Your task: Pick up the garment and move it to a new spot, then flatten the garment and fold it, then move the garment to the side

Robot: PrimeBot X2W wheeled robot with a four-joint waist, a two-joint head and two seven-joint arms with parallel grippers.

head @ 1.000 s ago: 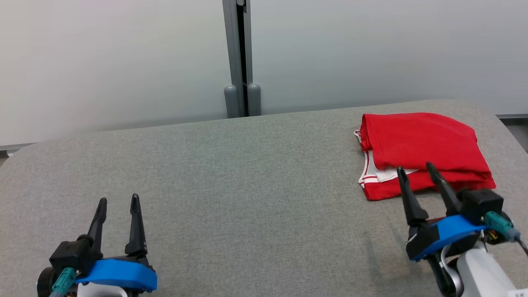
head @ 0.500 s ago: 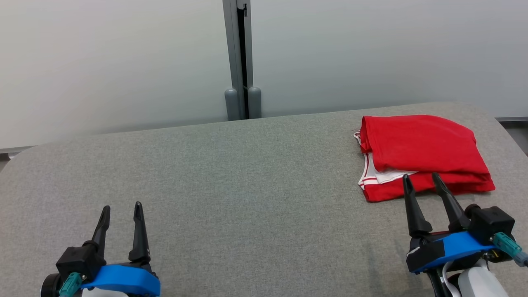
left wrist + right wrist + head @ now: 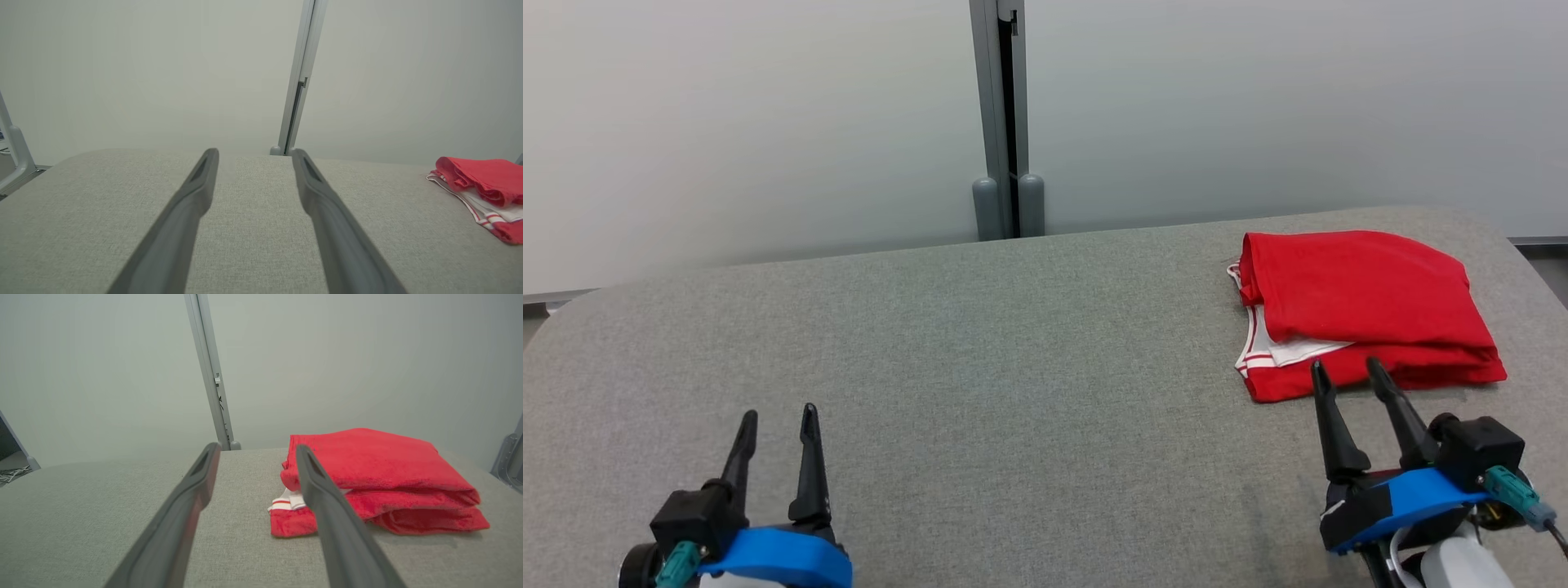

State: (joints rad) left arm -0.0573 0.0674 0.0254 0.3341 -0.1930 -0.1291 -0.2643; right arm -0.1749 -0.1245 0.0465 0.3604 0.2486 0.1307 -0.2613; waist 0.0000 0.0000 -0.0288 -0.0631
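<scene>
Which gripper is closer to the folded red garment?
The right gripper, open, with its tips close to the near edge of the garment. The left gripper, also open, stands far away at the other side of the table.

garment [image 3: 1364, 302] just ahead of right hand [image 3: 1346, 364]: plain bright red, with a white edge band carrying thin red stripes on the side toward left hand [image 3: 778, 412]. desk [image 3: 1013, 367] grey-green heathered weave, no print. both hands: black fingers [image 3: 810, 474], blue bracket [image 3: 776, 557], teal plug [image 3: 678, 560]. right forearm [image 3: 1462, 563] white. wall [image 3: 768, 122] beyond the hands pale grey-white, post [image 3: 992, 114] mid grey with dark slot
</scene>
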